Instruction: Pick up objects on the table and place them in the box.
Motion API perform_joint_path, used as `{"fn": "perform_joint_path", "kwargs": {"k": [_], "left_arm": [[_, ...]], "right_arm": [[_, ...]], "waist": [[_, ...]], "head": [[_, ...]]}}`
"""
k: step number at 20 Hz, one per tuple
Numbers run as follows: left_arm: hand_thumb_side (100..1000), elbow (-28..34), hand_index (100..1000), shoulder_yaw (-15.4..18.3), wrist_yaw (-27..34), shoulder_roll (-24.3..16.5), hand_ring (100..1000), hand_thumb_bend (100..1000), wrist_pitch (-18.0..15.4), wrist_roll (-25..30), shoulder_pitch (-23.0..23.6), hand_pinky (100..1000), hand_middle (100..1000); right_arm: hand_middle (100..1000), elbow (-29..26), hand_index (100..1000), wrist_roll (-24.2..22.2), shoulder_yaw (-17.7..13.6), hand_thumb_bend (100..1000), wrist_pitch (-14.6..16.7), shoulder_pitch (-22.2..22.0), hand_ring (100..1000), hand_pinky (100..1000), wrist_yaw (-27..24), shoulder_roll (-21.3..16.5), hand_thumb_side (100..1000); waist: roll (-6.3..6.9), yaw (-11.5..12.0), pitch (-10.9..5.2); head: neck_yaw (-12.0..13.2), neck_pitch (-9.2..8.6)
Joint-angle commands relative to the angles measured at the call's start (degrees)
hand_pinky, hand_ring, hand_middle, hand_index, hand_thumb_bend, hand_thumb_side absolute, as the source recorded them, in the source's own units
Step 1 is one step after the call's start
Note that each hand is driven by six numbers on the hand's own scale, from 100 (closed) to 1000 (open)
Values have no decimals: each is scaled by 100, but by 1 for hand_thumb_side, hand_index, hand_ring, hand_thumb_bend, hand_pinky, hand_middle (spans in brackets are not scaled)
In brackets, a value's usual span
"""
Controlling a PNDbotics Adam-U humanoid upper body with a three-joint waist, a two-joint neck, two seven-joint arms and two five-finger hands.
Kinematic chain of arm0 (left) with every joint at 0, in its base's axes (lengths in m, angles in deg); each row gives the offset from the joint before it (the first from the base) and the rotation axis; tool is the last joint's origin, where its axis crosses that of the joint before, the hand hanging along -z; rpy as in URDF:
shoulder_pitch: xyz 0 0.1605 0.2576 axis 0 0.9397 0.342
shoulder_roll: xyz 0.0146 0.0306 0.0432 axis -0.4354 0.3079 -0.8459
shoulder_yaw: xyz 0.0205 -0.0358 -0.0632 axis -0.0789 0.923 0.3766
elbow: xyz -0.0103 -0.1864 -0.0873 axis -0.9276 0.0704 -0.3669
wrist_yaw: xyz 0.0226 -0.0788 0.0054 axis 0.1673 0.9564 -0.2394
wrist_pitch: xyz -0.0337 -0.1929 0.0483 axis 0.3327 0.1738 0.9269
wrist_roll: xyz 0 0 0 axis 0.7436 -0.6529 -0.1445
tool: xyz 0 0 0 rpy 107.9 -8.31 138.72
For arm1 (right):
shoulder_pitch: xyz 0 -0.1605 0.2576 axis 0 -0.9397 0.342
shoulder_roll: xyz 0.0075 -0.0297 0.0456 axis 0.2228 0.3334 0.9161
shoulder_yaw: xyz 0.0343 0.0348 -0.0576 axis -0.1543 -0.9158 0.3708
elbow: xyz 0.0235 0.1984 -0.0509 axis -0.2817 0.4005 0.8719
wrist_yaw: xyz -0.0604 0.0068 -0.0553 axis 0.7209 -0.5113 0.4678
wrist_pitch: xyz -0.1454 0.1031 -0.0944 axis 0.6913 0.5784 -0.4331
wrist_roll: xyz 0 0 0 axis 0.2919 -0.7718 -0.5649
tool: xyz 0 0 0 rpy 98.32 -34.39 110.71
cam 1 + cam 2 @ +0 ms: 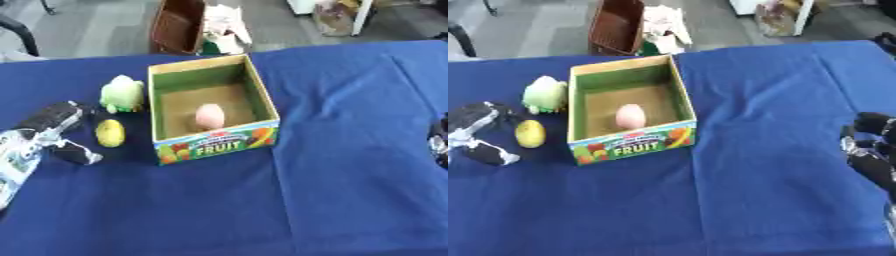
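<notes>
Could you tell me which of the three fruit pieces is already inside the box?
The pink one, lying on the floor of the box. The yellow piece and the pale green piece both sit on the blue cloth left of it.

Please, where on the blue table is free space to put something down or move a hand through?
Free: the blue tablecloth between the cardboard FRUIT box and the right hand, and the near strip. Crowded: left of the box, with the yellow fruit, pale green fruit and left hand.

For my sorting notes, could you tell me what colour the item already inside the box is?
Pale pink; the item in the box shows best in the left eye view.
</notes>
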Motion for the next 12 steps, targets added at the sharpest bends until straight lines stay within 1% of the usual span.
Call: {"fn": "perform_joint_path", "kwargs": {"k": [1,9,11,12], "left_arm": [[214,-58,732,-10,-71,-63,556,537,11,-132,-153,639,579],[208,-289,724,-83,-220,77,541,516,98,-461,-379,628,563],[197,-334,706,-99,-269,95,528,490,98,-484,-415,621,547],[193,-356,693,-105,-300,103,520,461,99,-494,-431,616,537]], "right_arm": [[642,-56,728,-14,-29,180,15,62,724,559,11,-118,100],[641,-55,727,-17,-25,180,20,63,724,559,7,-108,100],[641,-54,727,-19,-24,180,19,62,724,559,7,-106,100],[641,-54,727,-20,-24,180,19,62,724,559,7,-106,100]], "waist": [[-12,-3,-63],[-37,-9,-57],[-39,-16,-57],[-39,-20,-58]], "head": [[6,-53],[19,-55],[20,-57],[22,-57]]}}
